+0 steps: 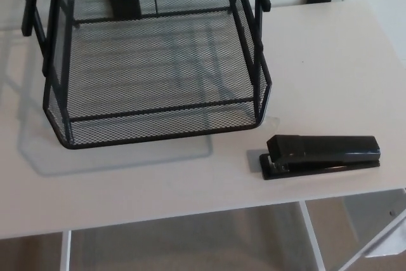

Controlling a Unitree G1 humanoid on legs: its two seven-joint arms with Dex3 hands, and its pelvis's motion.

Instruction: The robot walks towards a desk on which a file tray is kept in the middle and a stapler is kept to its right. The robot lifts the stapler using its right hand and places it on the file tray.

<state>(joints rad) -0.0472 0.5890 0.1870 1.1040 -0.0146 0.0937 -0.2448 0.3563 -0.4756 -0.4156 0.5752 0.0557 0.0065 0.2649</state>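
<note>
Where the pale desk (330,61) nears its front edge, a black stapler (322,155) lies flat on its base. It is long, boxy and closed, with a glossy top. Its length runs across the view, and its mouth end (a glint of metal shows there) points towards the file tray (162,136). The tray, black wire mesh on a tubular frame, stands to the stapler's left and a little farther back, near it but not touching. Neither the left hand nor the right hand shows, so I cannot tell whether either is open or closed, or where it is relative to the stapler.
</note>
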